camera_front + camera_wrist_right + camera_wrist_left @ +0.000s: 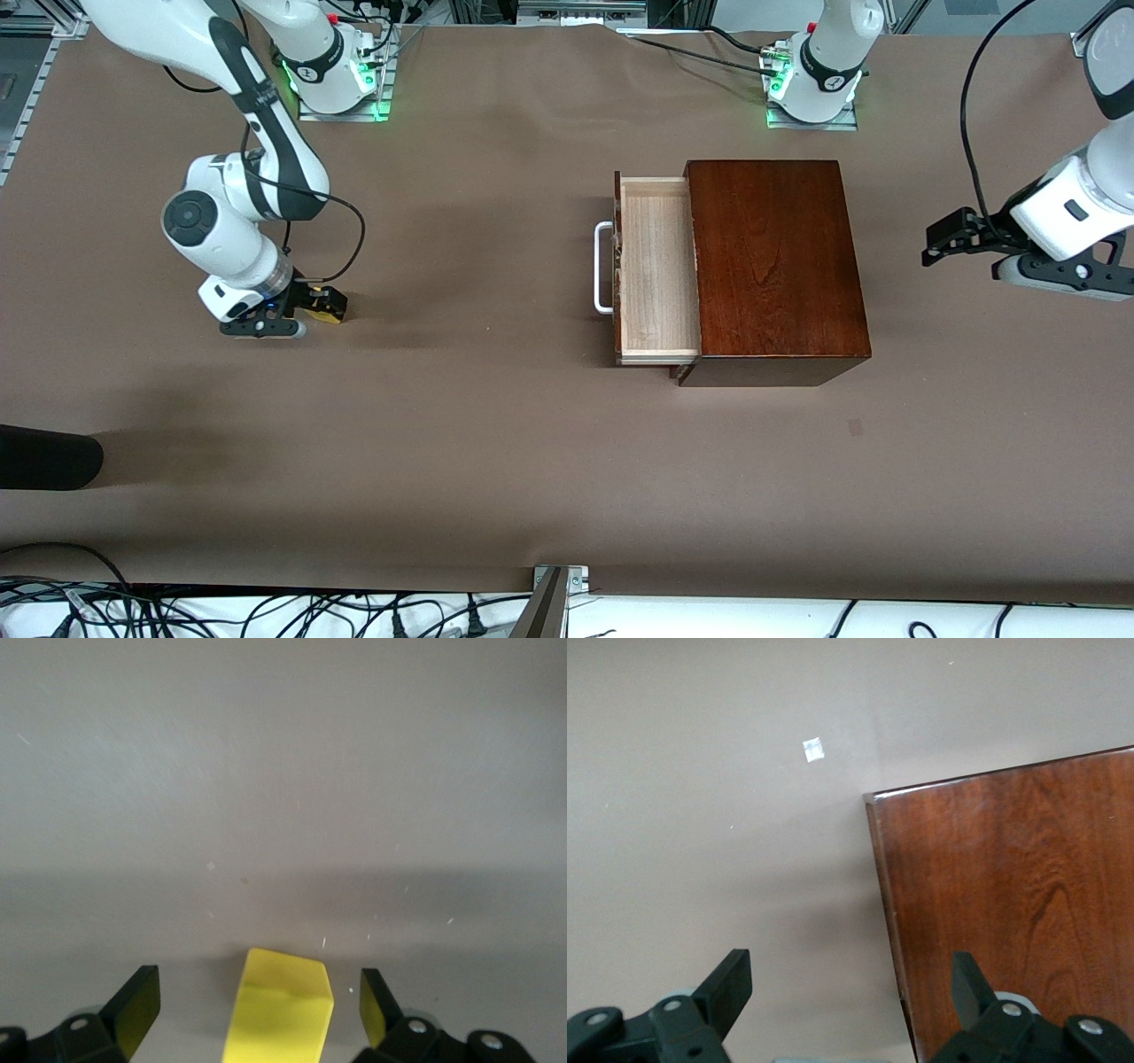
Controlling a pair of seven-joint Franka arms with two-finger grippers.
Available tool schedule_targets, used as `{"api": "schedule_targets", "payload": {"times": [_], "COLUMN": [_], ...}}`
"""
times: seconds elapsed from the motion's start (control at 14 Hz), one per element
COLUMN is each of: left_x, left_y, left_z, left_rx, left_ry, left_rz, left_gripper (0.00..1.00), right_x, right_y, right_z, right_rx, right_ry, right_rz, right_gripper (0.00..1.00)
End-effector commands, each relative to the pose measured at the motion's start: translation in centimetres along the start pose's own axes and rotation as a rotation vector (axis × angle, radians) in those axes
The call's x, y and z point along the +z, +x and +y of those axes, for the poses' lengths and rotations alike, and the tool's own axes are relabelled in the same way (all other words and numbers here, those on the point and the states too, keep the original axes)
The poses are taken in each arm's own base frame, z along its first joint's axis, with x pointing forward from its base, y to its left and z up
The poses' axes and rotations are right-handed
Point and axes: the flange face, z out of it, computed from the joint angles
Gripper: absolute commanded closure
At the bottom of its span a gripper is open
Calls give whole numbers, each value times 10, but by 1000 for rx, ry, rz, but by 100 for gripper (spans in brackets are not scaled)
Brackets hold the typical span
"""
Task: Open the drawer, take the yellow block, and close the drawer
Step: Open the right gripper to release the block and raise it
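Right wrist view: yellow block [279,1005] resting between right gripper's [257,1005] parted fingers, looks light, rigid, smooth; best pinched across flat sides. Left gripper [850,988] waiting, fingers apart, near wooden box [1019,904]; drawer [656,270] open.

White rounded arm links, black joint bands, black cables, green-lit bases, black two-fingered tools

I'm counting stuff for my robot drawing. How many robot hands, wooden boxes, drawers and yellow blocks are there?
Robot hands: 2, the left gripper and the right gripper
Wooden boxes: 1, the wooden box
Drawers: 1, the drawer, pulled open
Yellow blocks: 1, the yellow block
Total: 5
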Motion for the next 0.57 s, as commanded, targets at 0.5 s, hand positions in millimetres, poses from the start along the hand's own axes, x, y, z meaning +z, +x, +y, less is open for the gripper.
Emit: {"api": "schedule_targets", "payload": {"times": [0.5], "left_x": [-11], "left_y": [-10], "left_z": [144], "left_rx": [248], "left_ry": [-89], "left_rz": [-136], "left_gripper": [0], "right_x": [-174], "right_y": [51], "right_z": [-10], "right_rx": [-31], "right_ry": [-7], "right_rz": [1], "right_gripper": [0]}}
